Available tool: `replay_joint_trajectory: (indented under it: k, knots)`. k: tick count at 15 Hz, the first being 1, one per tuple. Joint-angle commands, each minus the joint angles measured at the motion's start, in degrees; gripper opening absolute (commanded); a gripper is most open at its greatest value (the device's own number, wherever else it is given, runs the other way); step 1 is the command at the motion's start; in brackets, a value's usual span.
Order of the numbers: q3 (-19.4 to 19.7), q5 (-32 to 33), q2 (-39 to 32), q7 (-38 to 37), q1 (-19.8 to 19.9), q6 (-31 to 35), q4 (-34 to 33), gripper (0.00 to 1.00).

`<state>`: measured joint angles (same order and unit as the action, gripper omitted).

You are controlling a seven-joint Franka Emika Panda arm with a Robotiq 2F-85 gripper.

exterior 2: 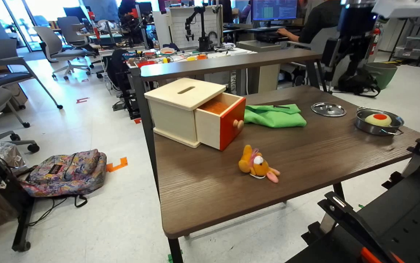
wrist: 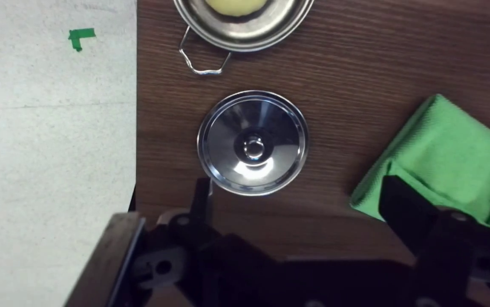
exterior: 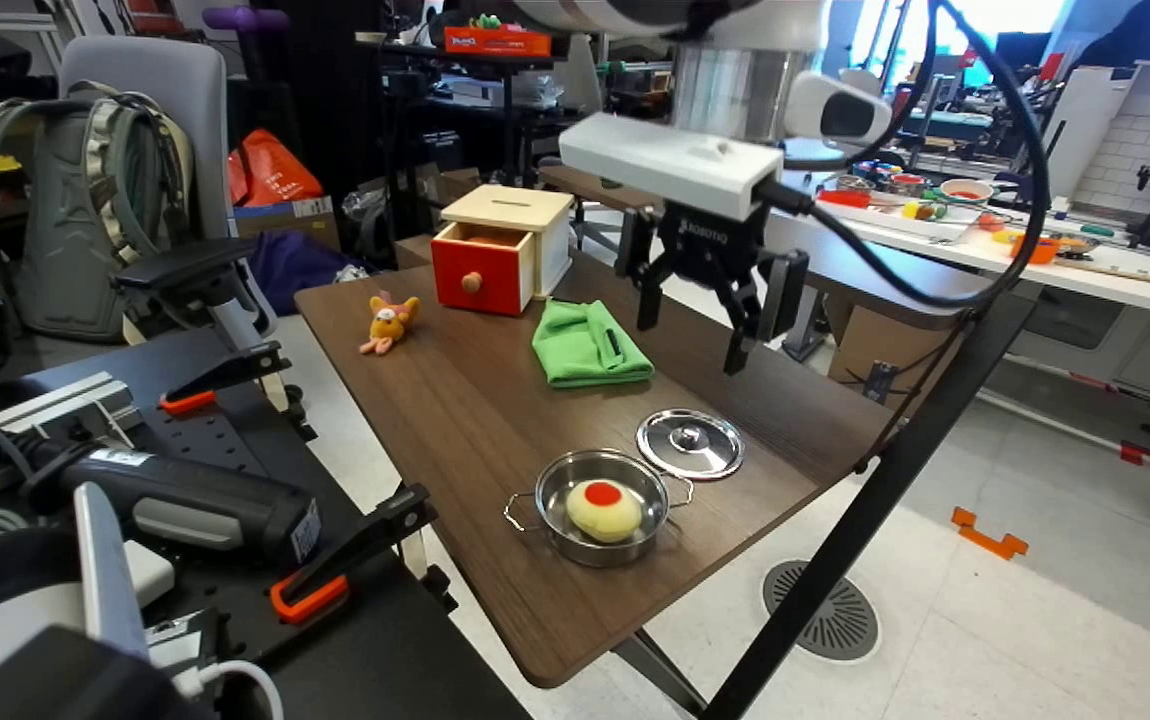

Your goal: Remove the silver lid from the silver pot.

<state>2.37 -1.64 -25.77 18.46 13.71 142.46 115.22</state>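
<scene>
One silver lid (exterior: 690, 446): off the pot (exterior: 595, 553); likely light, stiff, slippery.
Knob (wrist: 254, 148): your best hold.
End effector (exterior: 693, 332): wide, empty.

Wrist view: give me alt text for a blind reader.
A silver lid lies on a brown table, apart from a silver pot cropped at top, holding a yellow object. The open gripper shows below; a green cloth lies at right.

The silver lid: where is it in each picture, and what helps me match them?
In an exterior view: the silver lid, right of centre, below mid-height.
In an exterior view: the silver lid, well to the right, somewhat above mid-height.
Wrist view: the silver lid, near the centre.
Shared landmark: the green cloth, seen in all three.
</scene>
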Motion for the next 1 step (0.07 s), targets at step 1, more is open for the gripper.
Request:
replay_joint_trajectory:
  k: [1]
  knots:
    - [0.3,-0.15,2.27,0.7,-0.1,-0.24,1.47,1.0]
